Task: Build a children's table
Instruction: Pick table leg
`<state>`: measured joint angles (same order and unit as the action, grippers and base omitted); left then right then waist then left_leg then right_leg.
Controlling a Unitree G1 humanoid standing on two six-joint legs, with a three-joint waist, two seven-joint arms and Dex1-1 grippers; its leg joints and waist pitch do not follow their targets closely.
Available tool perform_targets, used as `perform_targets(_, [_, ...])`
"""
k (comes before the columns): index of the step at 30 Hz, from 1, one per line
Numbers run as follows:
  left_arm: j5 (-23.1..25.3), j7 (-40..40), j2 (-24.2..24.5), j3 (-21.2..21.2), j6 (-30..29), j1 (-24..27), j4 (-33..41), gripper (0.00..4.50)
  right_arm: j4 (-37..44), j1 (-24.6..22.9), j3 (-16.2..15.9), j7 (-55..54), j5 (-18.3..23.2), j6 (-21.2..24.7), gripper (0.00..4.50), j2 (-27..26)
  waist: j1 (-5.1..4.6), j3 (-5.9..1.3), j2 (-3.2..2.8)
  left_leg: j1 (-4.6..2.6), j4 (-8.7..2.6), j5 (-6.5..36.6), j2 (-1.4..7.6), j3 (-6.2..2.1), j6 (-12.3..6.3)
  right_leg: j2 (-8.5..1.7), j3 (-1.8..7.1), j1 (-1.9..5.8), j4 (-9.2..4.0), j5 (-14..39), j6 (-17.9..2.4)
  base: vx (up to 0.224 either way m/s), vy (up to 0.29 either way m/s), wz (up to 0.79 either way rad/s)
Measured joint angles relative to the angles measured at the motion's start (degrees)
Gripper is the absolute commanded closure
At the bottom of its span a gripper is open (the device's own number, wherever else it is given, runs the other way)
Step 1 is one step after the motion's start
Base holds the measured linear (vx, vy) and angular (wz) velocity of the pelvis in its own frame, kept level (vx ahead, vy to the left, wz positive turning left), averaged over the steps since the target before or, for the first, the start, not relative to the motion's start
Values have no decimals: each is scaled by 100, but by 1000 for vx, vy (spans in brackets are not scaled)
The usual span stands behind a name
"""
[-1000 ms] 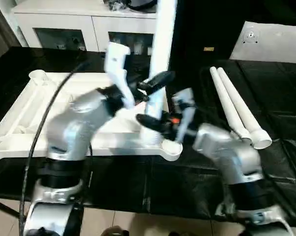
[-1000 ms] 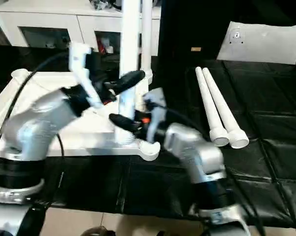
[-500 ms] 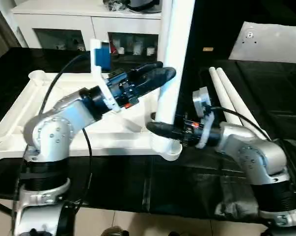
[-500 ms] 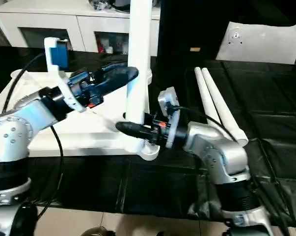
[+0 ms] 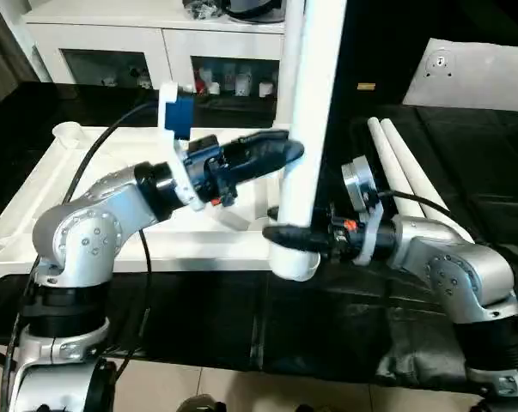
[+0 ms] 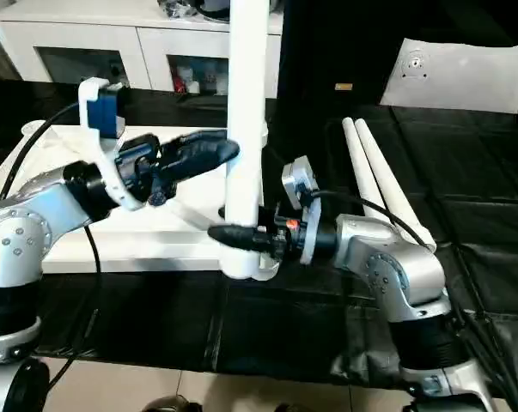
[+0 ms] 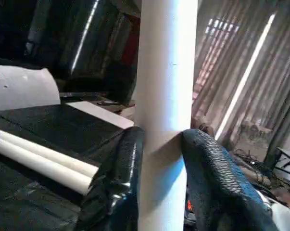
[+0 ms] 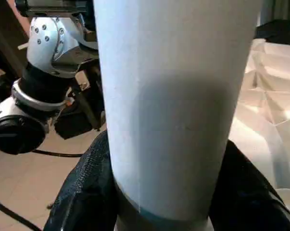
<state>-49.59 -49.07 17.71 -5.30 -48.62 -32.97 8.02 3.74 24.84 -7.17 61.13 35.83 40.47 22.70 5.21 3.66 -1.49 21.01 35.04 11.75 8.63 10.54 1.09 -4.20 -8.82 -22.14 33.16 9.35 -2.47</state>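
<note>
A: Left side first. What lies there?

B: The top [image 5: 87, 184], white moulded plastic, square, ribbed side up, on the black-covered tabletop [image 5: 465, 163]. A round socket [image 5: 66, 130] sits at its far left corner.

A: Left claw [image 5: 286, 153]?

B: Black textured fingers [image 7: 207, 173] pinched on the upright leg [image 5: 314, 103], one pad each side, about mid-height. The leg is a smooth white tube, slightly tapered, standing at the top's near right corner.

A: Right claw [image 6: 241, 236]?

B: Clamped on the same leg lower down, just above its foot. The fingers [image 8: 82, 192] wrap both sides of the tube. Cannot tell whether the foot is seated in its socket.

A: Further right?

B: Two more legs [image 5: 413, 193] lie side by side, touching, on the glossy black cover, flared ends toward the robot. Behind everything stands a white cabinet [image 5: 112, 43] with glass doors.
</note>
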Motion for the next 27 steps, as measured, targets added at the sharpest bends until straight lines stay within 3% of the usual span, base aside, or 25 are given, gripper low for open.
perform_targets(6, [-73,-282,136,68,-22,111,26,381,67,-7,-65,170,14,61,257,124,-2,0,0,-1,0,0,0,0,0,0,0,1,1,0,0,0,0,0])
perform_targets(13, [-71,-357,227,151,-106,109,107,388,49,-6,-72,149,-35,60,257,145,1,0,1,-2,3,0,0,0,0,0,0,2,3,0,0,0,0,0])
perform_targets(15, [-75,-295,211,166,-156,89,54,354,24,-6,-84,115,-75,57,257,164,-3,0,1,-3,5,0,0,0,0,0,1,3,3,0,0,0,0,0])
perform_targets(18, [-75,-318,211,206,-206,90,52,347,0,-6,-131,92,-159,40,257,168,-3,-1,1,-3,5,0,0,0,0,0,0,3,3,0,0,0,0,0])
perform_targets(27, [310,-181,231,478,8,99,9,263,-71,-6,-269,28,-395,-37,257,208,-5,-2,3,-2,6,0,0,0,-1,0,0,4,3,0,0,0,0,0])
